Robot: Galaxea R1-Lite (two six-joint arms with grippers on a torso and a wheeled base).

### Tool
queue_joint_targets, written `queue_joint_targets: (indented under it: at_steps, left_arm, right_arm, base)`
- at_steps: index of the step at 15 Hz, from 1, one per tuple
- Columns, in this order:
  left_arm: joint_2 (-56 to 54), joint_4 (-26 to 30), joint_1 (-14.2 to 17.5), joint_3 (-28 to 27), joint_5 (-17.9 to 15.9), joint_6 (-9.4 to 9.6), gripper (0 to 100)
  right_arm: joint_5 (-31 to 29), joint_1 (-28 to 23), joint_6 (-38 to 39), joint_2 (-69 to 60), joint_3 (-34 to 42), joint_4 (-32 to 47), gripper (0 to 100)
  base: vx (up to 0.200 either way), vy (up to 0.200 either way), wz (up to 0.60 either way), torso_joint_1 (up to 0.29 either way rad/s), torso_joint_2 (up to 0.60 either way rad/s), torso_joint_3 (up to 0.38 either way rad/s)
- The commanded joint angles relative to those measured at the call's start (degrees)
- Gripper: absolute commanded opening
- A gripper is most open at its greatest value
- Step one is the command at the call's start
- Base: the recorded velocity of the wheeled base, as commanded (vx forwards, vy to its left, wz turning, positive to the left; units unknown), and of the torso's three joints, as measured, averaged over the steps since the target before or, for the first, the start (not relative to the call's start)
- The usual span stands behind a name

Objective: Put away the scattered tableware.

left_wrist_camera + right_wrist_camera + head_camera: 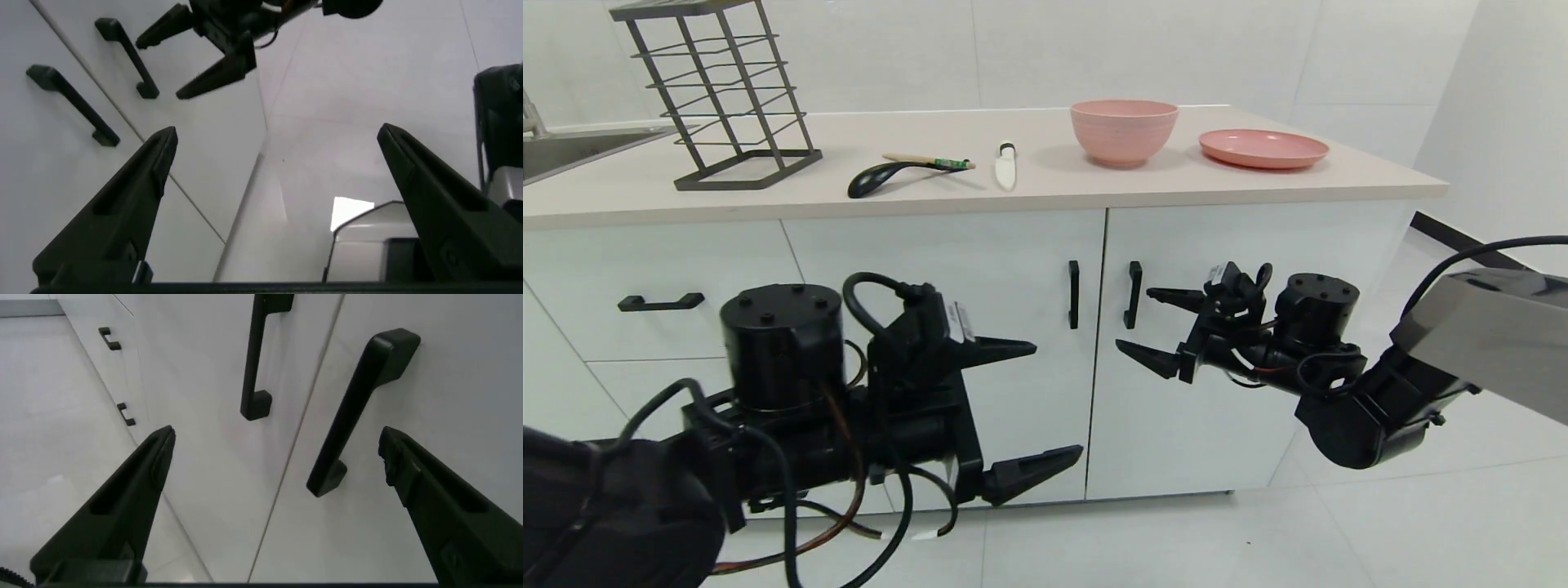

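Observation:
On the countertop (pixel 1045 184) lie a black spoon (pixel 876 177), a wooden-handled utensil (pixel 929 161) and a small white knife (pixel 1005 166). To their right stand a pink bowl (pixel 1124 131) and a pink plate (pixel 1263 148). A black wire rack (pixel 721 90) stands at the counter's left. My left gripper (pixel 1045 404) hangs open below the counter, in front of the cabinet doors. My right gripper (pixel 1135 322) is open too, close to the two door handles (pixel 351 416), and it also shows far off as the right gripper (pixel 184 45) in the left wrist view. Both hold nothing.
A sink (pixel 572 151) is set into the counter at the far left. White cabinet doors carry paired black handles (pixel 1073 294) in the middle, and a drawer handle (pixel 660 302) sits at the left. White tiled floor (pixel 1339 531) lies open at the lower right.

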Motion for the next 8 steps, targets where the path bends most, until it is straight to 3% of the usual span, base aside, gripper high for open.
queue_joint_targets:
  at_steps: [1,6,8]
  left_arm:
    - [6.5,-1.0,-0.6,-4.4,0.3,-0.12,100]
    - [12.1,-9.1,-0.7,-7.7,0.2,-1.35,100]
    - [13.1,-9.9,-0.3,-10.4,0.3,-2.40,100]
  right_arm:
    - [0.1,-0.1,-0.1,1.3,-1.9,-0.1,100]
    - [1.1,0.6,0.5,3.1,-5.6,0.0,100]
    - [1.9,1.0,0.4,3.2,-5.7,-0.1,100]
  base:
    - [0.000,0.000,0.00,0.000,0.00,0.000]
    - [0.000,0.000,0.00,0.000,0.00,0.000]
    - [0.000,0.000,0.00,0.000,0.00,0.000]
